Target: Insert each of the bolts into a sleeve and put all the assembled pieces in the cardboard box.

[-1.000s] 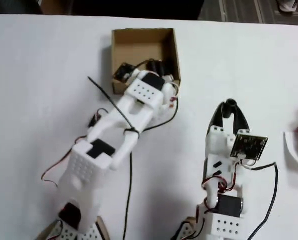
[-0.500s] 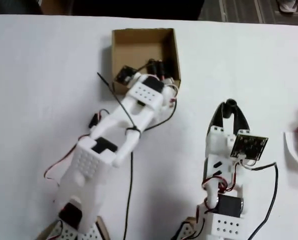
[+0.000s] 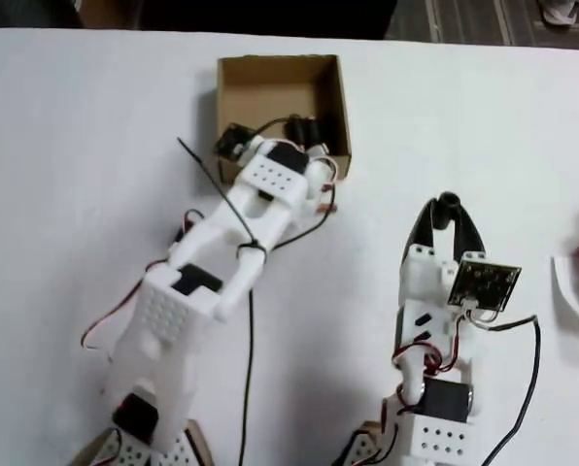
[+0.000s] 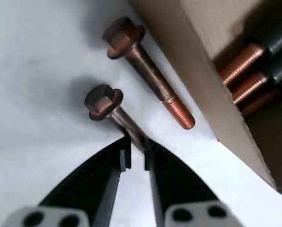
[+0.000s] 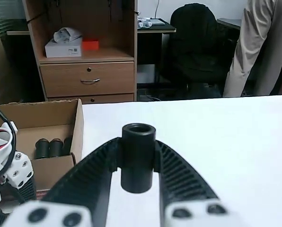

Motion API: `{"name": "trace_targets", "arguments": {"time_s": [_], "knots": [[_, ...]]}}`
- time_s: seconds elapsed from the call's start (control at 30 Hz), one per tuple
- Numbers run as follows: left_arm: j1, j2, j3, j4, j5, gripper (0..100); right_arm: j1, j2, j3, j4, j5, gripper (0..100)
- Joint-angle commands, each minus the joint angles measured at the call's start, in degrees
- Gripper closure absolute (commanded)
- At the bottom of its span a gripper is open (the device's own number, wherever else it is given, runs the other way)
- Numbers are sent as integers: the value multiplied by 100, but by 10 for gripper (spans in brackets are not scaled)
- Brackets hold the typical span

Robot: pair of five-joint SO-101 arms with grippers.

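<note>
The left pincer [image 4: 136, 152] has edged sideways, open over a bolt [image 4: 113, 111] for the sleeve [image 5: 138, 142] gripped in the right pincer [image 5: 137, 164].

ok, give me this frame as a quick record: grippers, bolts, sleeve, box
left gripper: open over a bolt, at its shank
other bolt: on table, outside box, alongside its wall
right gripper: shut on sleeve, upright
box contents: three sleeved bolts
remaining: both outside bolts not yet sleeved
</note>
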Motion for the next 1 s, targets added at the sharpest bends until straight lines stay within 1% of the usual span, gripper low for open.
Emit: {"name": "trace_targets", "arguments": {"time_s": [0.0, 0.2, 0.3, 0.4, 0.57, 0.67, 0.8, 0.97], "knots": [[-88, -44, -171, 35, 9, 961, 66, -145, 62, -31, -9, 978], [-97, 396, -180, 44, -9, 961, 66, -145, 35, -31, 0, 978], [-79, 571, -215, 53, -360, 961, 66, -145, 35, -31, 0, 978], [-70, 571, -224, 70, -554, 961, 66, -145, 35, -31, 0, 978], [-53, 580, -549, 580, -897, 961, 66, -145, 35, -31, 0, 978], [-53, 607, -743, 809, -941, 961, 66, -145, 35, -31, 0, 978], [-35, 624, -796, 853, -967, 961, 66, -145, 35, -40, 0, 978], [62, 536, -813, 853, -1407, 961, 66, -145, 35, -40, 0, 978]]}}
